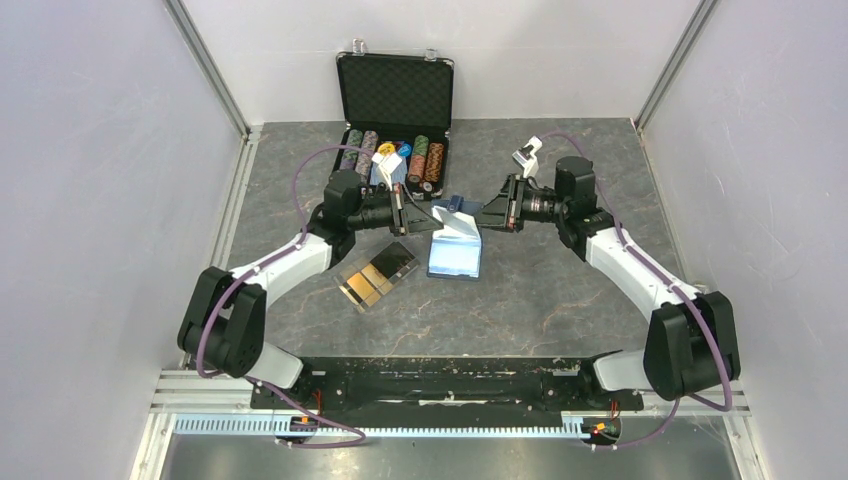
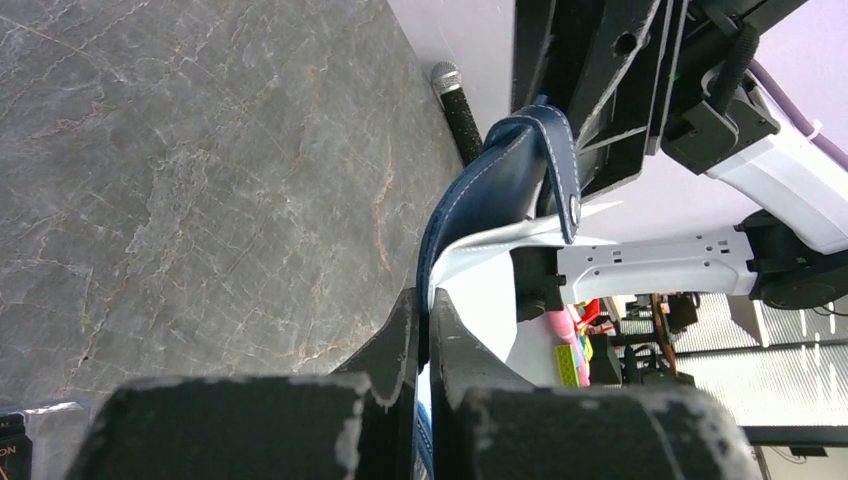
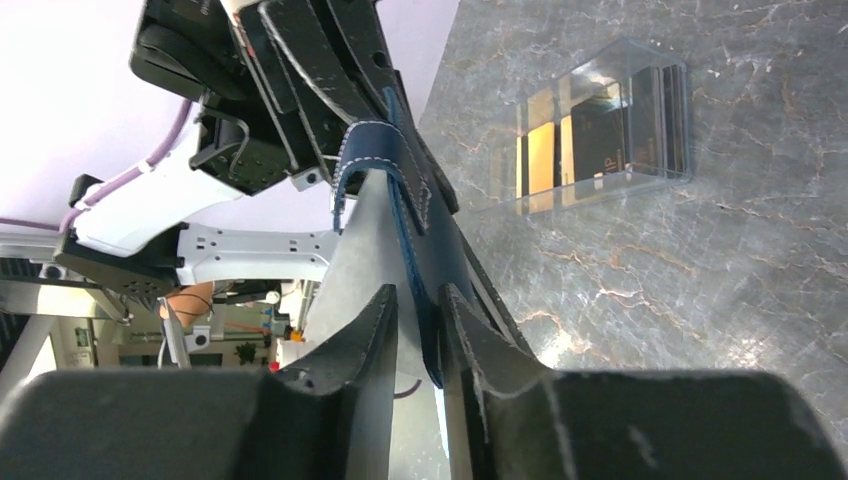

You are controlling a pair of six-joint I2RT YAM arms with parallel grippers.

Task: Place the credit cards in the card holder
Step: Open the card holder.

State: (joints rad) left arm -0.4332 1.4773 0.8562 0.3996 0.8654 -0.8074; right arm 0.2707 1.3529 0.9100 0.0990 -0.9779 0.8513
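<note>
Several credit cards (image 1: 380, 272) lie in a clear tray (image 3: 640, 55) left of centre, nearer the left arm, just beside the navy card holder (image 1: 455, 252), which hangs open between the arms, long axis toward us. We note the left gripper (image 1: 403, 212) pinched tight on its edge. The right gripper (image 1: 490, 213) straddles the holder's side edge, jaws slightly parted; we cannot tell whether it grips. Marbled grey table (image 1: 560, 290), white walls (image 1: 100, 150) either side.
</note>
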